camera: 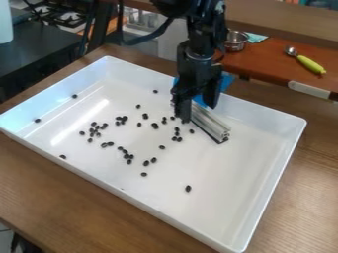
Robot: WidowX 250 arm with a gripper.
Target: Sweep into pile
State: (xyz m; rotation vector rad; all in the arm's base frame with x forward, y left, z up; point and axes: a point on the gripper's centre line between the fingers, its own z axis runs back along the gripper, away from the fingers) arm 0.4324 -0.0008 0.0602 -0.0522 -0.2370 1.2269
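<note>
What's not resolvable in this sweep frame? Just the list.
All in the camera view:
- Upper end of the metal bar: behind the gripper, so how it's held is unclear.
- Middle of the blue piece: behind the gripper.
- Exact count of black bits: too small, some bunched together.
- White object, far left: cut off by the edge.

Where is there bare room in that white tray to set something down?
In the tray, the floor between the metal bar and the right-hand wall is bare, down to the near corner beyond the lone dark piece. Left of the bar is crowded with scattered dark pieces.
</note>
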